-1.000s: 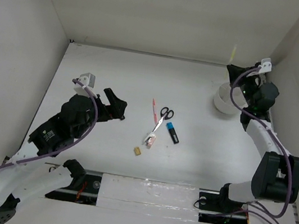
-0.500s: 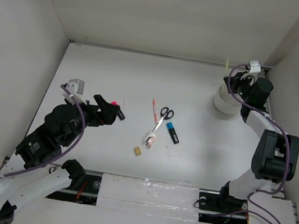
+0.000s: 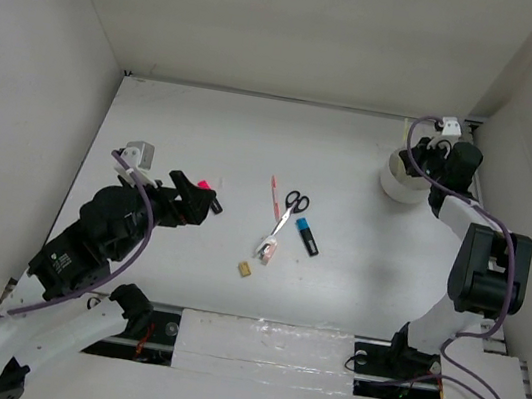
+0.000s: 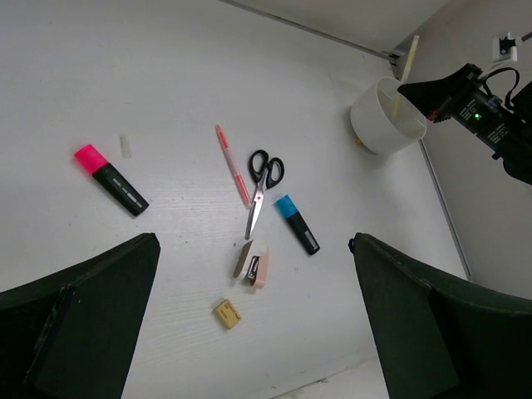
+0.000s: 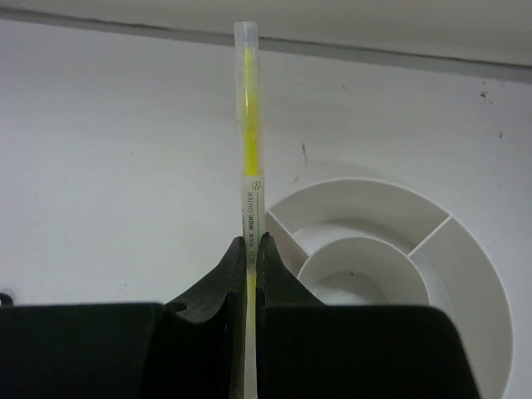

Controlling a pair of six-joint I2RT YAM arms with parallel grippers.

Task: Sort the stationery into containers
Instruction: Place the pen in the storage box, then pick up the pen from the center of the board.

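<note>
- The right gripper (image 5: pixel 251 246) was clamped tight on the pale yellow stick (image 5: pixel 247 125), its two black fingers (image 5: pixel 229 274) pressed against the stick's sides.
- The stick was a thin clear tube with a bright yellow core, small black print on its barrel and a clear tip, and it stood nearly upright.
- In the left wrist view its lower end reached into the mouth of the round white tub (image 4: pixel 370 125); which compartment it was over could not be told.
- The tub showed a central ring and curved compartments split by thin walls, and it sat at the tabletop's far right corner.
- The left gripper (image 3: pixel 198 194) hung with its jaws wide apart and nothing between them, over the left half of the tabletop (image 3: pixel 358 255).
- Just below it lay a black marker with a pink cap (image 4: pixel 110 178).
- Near the tabletop's middle lay the thin red pen (image 4: pixel 232 162), the black-handled scissors (image 4: pixel 262 187) beside it, and a black marker with a blue cap (image 4: pixel 297 224).
- Toward the near edge lay a tan eraser (image 4: pixel 225 312) and a small pink-and-white piece (image 4: pixel 257 269).
</note>
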